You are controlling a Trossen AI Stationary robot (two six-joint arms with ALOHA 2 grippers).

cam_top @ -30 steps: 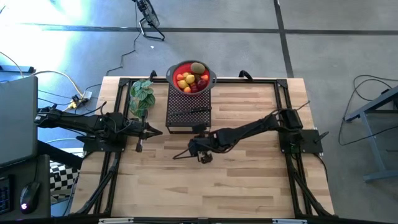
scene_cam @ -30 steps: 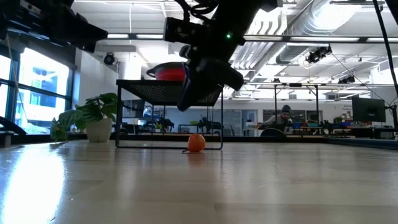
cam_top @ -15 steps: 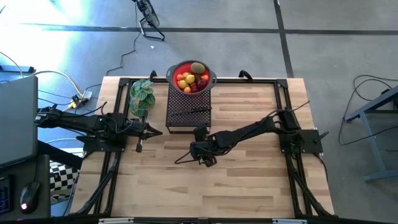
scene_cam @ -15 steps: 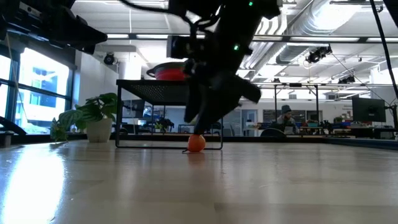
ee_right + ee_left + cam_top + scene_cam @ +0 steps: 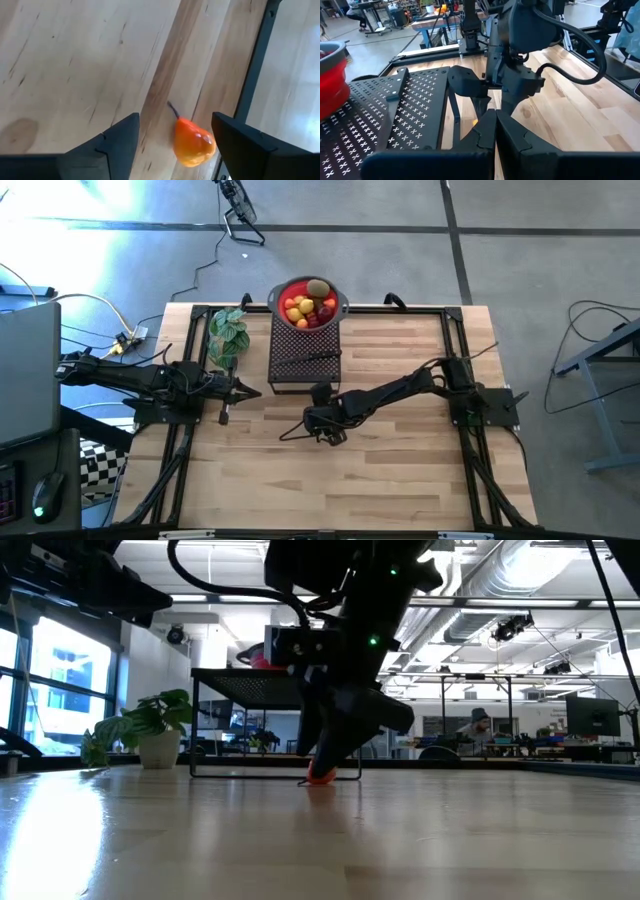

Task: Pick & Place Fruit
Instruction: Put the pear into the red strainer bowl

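A small orange fruit (image 5: 192, 142) with a short stem lies on its side on the wooden table, just in front of the black rack. My right gripper (image 5: 175, 119) hangs over it, open and slanting down, with one finger on each side and the fruit nearer one finger. In the low view the gripper (image 5: 325, 762) hides most of the fruit (image 5: 320, 778). In the high view the right gripper (image 5: 318, 430) is at mid-table. More fruit fills the red bowl (image 5: 290, 288) on the rack's far end. My left gripper (image 5: 255, 391) waits shut at the left.
The black perforated rack (image 5: 300, 370) stands at the table's far middle with a black-handled knife (image 5: 312, 359) lying on it. A potted plant (image 5: 228, 332) is to the rack's left. Black frame rails (image 5: 455, 350) run along the table. Bare wood lies toward the near edge.
My right gripper has come down toward the orange fruit and tipped more steeply. It now reaches nearly to the table and covers most of the fruit in the low view. The fruit has stayed where it was.
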